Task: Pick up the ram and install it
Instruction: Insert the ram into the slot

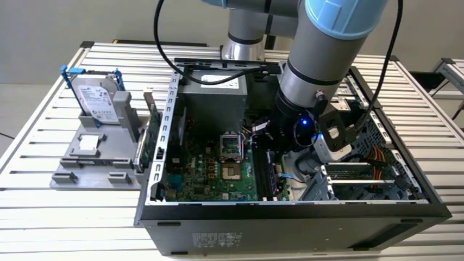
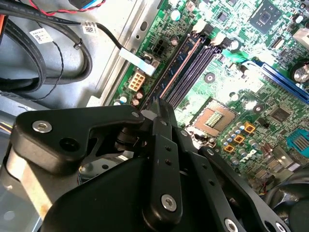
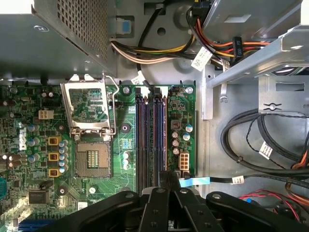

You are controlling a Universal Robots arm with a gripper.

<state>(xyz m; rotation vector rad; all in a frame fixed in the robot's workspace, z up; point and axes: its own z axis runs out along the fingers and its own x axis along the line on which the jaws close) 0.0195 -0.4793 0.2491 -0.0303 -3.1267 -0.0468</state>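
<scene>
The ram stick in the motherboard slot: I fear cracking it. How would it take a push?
The thin dark ram stick is probably stiff but fragile: a narrow board standing on edge in a slot of the green motherboard. Likely light, being so thin. A sideways push might bend it; only its lower edge looks held.

The pincer (image 3: 166, 181) hangs inside the open computer case (image 1: 290, 209), over the memory slots (image 3: 150, 135). These run in a narrow strip of motherboard (image 1: 210, 171). On one side stands the open CPU socket (image 3: 89, 140) with its raised latch frame; on the other a row of capacitors (image 3: 176, 140) and the drive cage (image 1: 355, 179). Bundled cables (image 3: 256, 145) crowd the bay beside it. The power supply (image 1: 214, 98) stands beyond the CPU socket.
</scene>
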